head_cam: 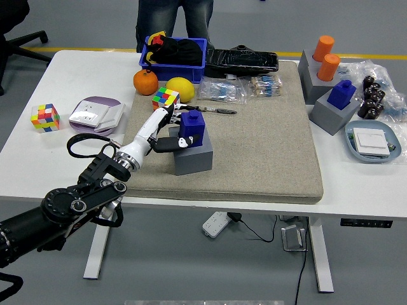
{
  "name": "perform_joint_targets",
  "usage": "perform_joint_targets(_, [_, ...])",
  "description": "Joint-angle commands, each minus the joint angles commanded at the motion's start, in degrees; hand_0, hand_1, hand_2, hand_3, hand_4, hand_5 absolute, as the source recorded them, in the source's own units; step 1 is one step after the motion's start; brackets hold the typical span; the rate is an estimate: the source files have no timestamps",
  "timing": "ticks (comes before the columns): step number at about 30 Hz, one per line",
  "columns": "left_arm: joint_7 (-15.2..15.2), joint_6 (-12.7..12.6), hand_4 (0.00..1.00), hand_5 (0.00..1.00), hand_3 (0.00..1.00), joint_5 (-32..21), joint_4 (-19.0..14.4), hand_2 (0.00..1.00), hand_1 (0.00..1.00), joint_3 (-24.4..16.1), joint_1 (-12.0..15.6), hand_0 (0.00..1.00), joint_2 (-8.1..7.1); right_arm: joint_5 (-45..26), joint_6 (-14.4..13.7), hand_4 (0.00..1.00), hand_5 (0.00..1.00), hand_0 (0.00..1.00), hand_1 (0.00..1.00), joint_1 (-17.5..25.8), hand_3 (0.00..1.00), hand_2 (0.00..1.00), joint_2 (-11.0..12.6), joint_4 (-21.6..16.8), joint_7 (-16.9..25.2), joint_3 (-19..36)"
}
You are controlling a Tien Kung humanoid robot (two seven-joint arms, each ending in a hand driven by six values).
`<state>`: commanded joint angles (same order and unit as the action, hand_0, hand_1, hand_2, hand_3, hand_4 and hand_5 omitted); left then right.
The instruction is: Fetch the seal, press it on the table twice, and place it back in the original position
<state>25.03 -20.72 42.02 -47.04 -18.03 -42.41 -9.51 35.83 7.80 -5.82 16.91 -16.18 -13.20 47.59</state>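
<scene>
The left hand (166, 127) reaches in over the white bench (38, 159) and its fingers (170, 142) are wrapped onto the blue seal (191, 126), thumb low at the front, the others behind. That seal sits upright in its grey holder (193, 154) on the beige mat (267, 152), directly under the fingers' grip. Just beyond the fingers: one Rubik's cube (165, 97), one yellow lemon (179, 88), one orange (145, 81). Left of the hand sits a second Rubik's cube (44, 117) and one white-and-lilac box (95, 114). Far off to the right, a second blue seal (344, 93) in its own grey holder (331, 115), and two orange cylinders (326, 56) behind it. Beyond the fruit, one blue bin (175, 54); a person's legs (175, 18) stand at the far edge.
</scene>
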Motion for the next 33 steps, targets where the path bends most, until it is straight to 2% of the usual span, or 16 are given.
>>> perform_joint_targets(4, [0.2,0.2,0.803,0.002,0.766,-0.1,0.1,0.523,0.691,0.0,0.2,0.776,-0.08,0.0,0.0,0.787,0.562,0.852,0.768,0.0,0.738,0.707,0.0,0.0,0.0,0.0])
perform_joint_targets(5, [0.3,0.2,0.856,0.002,0.777,-0.3,0.1,0.638,0.74,0.0,0.2,0.799,-0.11,0.0,0.0,0.787,0.562,0.852,0.768,0.0,0.738,0.707,0.0,0.0,0.0,0.0])
perform_joint_targets(10, [0.8,0.6,0.856,0.002,0.777,-0.8,0.3,0.638,0.74,0.2,0.4,0.799,-0.23,0.0,0.0,0.787,0.562,0.852,0.768,0.0,0.738,0.707,0.0,0.0,0.0,0.0])
perform_joint_targets(11, [1.0,0.6,0.981,0.002,0.803,-1.0,0.3,0.727,0.79,0.2,0.4,0.83,-0.24,0.0,0.0,0.787,0.562,0.852,0.768,0.0,0.738,0.706,0.0,0.0,0.0,-0.1])
perform_joint_targets(16, [1.7,0.9,0.981,0.002,0.803,-1.5,0.5,0.727,0.79,0.2,0.4,0.83,-0.34,-0.1,0.0,0.787,0.562,0.852,0.768,0.0,0.738,0.706,0.0,0.0,0.0,-0.1])
perform_joint_targets(17, [1.7,1.0,0.998,0.092,0.899,-1.5,0.6,0.852,0.877,0.2,0.4,0.878,-0.36,-0.1,0.0,0.787,0.562,0.852,0.768,0.0,0.738,0.706,0.0,0.0,0.0,-0.1])
perform_joint_targets(22, [2.5,1.5,0.998,0.092,0.899,-1.6,0.7,0.852,0.877,0.0,0.6,0.878,-0.52,-0.1,-0.1,0.787,0.562,0.852,0.768,0.1,0.738,0.706,0.0,0.0,-0.1,-0.2])
perform_joint_targets(23, [2.6,1.6,0.998,0.391,0.994,-1.6,0.7,0.97,0.977,-0.1,0.6,0.941,-0.55,-0.2,-0.1,0.788,0.563,0.852,0.768,0.1,0.738,0.704,0.0,0.0,-0.1,-0.3])
perform_joint_targets(28, [3.0,2.9,0.998,0.391,0.994,-1.8,1.0,0.97,0.977,-0.8,0.7,0.941,-0.75,-0.3,-0.1,0.788,0.563,0.852,0.768,0.2,0.738,0.704,0.0,0.0,-0.1,-0.4])
perform_joint_targets(29, [3.0,3.2,0.998,0.481,0.998,-1.7,1.1,0.998,0.998,-1.0,0.7,0.998,-0.8,-0.3,-0.1,0.787,0.562,0.852,0.768,0.2,0.738,0.705,0.0,0.0,-0.1,-0.4])
perform_joint_targets(33, [3.1,4.5,0.998,0.481,0.998,-1.2,1.3,0.998,0.998,-1.9,0.8,0.998,-1.06,-0.3,-0.1,0.787,0.562,0.852,0.768,0.2,0.738,0.705,0.0,0.0,-0.1,-0.5])
